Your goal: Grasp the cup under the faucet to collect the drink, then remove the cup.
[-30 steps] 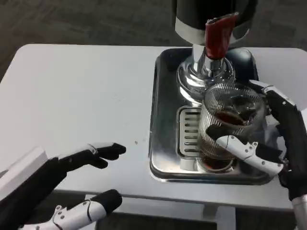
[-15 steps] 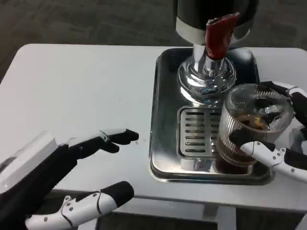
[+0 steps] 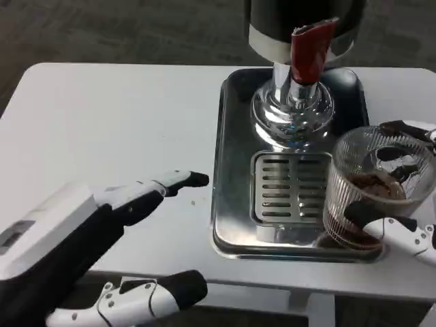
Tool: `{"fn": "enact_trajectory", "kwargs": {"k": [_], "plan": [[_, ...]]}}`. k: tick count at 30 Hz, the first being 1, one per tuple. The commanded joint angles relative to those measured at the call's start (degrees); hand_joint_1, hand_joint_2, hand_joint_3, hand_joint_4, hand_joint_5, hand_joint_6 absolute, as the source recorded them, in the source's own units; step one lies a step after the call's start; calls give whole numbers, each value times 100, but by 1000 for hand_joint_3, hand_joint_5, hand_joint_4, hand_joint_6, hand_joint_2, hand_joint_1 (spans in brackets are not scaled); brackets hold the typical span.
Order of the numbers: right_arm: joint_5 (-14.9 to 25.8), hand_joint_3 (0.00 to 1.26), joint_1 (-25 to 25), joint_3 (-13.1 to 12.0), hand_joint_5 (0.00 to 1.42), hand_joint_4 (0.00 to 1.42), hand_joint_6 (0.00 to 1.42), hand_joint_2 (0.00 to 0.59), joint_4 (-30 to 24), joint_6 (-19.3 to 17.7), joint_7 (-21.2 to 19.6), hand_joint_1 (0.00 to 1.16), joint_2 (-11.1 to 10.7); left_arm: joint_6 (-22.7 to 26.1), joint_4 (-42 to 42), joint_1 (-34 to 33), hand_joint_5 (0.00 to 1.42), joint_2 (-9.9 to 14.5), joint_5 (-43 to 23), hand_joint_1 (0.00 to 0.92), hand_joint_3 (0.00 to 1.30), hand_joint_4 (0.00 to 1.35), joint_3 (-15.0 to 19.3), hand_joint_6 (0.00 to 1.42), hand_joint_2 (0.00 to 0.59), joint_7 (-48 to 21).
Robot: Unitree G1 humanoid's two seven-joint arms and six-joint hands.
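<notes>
Collecting looks done: the ribbed clear cup [image 3: 377, 191] holds dark drink in its lower part and sits off to the right of the drain grille [image 3: 291, 189], no longer beneath the red tap handle [image 3: 310, 49] or the chrome base of the dispenser [image 3: 293, 109]. The right hand [image 3: 402, 197] grasps the cup, one finger wrapped across its front near the bottom, dark fingers showing behind the rim. Cup is over the right front corner of the steel tray [image 3: 231, 143]; whether lifted or resting there, cannot tell. What seems left: carry the cup clear of the tray and set it on the white table [image 3: 122, 122]. The left hand [image 3: 129, 231] hovers over the table's near-left part, fingers extended and apart, grasping nothing, tips pointed toward the tray.
</notes>
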Motion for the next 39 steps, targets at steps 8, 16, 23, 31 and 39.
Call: {"fn": "enact_trajectory", "kwargs": {"k": [8, 16, 23, 31, 39], "plan": [[265, 1110, 164, 21, 1424, 1231, 1424, 216, -628, -256, 280, 849, 42, 201, -297, 207, 114, 95, 111, 0, 143, 53, 228, 146, 87, -32], [181, 1119, 154, 253, 1424, 1240, 1424, 217, -715, -251, 310, 846, 122, 320, -505, 197, 103, 181, 142, 0, 131, 35, 235, 140, 75, -100], [66, 1121, 20, 485, 1424, 1246, 1424, 217, -732, -180, 334, 845, 148, 328, -654, 137, 87, 381, 212, 0, 121, 20, 277, 130, 72, -197], [25, 1131, 64, 660, 1424, 1262, 1424, 218, -811, -148, 471, 847, 133, 507, -821, 236, 28, 509, 479, 0, 82, 0, 491, 82, 60, -277], [-5, 1133, 125, 767, 1424, 1263, 1424, 224, -848, -111, 634, 842, 121, 589, -957, 236, 0, 575, 562, 0, 39, 0, 662, 60, 65, -413]]}}
